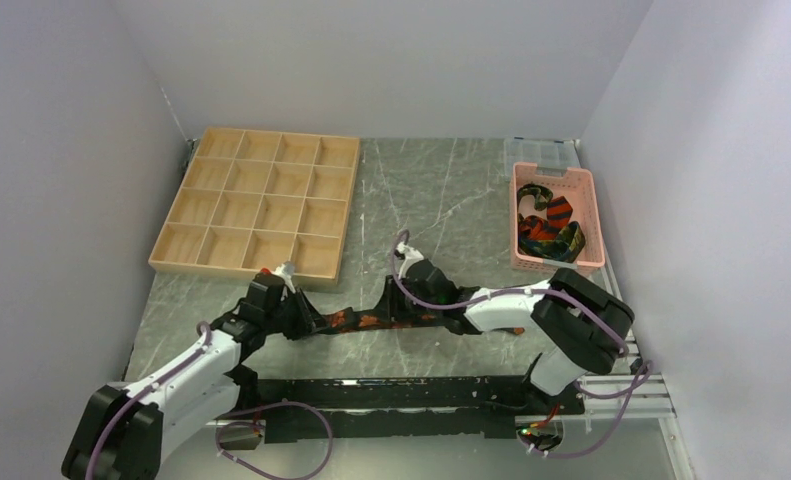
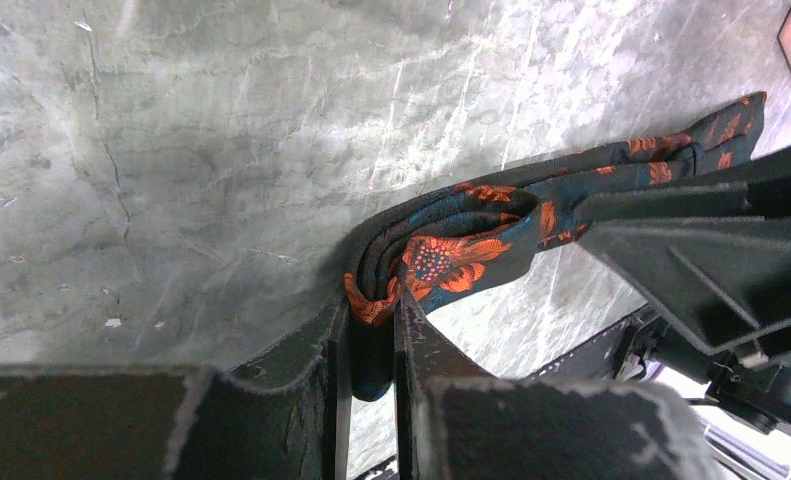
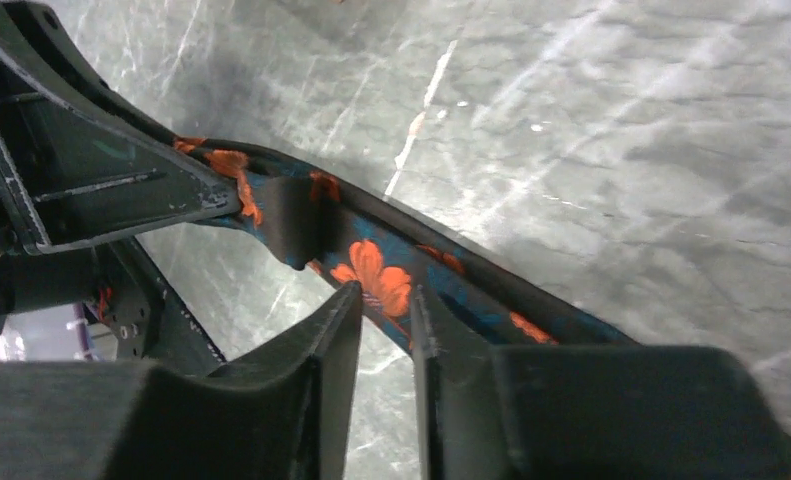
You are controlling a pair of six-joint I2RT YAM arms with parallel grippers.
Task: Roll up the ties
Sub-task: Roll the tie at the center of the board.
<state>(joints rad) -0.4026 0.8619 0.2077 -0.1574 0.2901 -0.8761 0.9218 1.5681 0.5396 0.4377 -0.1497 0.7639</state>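
Note:
One of the ties point(image 1: 371, 320), dark with orange-red flowers, lies stretched across the table in front of the arms. Its left end is folded over into a small loop point(image 2: 411, 265), and my left gripper point(image 2: 371, 300) is shut on that loop, low over the table point(image 1: 306, 318). My right gripper point(image 3: 384, 290) stands a little open a short way to the right point(image 1: 396, 303). The tie point(image 3: 376, 270) crosses at its fingertips and bare table shows through the gap between the fingers. More ties point(image 1: 546, 228), striped orange, red and yellow, lie bundled in the pink basket point(image 1: 557, 266).
A wooden tray point(image 1: 246, 268) of several square compartments lies at the back left, its near edge close to my left gripper. The pink basket stands at the back right with a clear plastic box point(image 1: 541, 152) behind it. Grey walls close in both sides.

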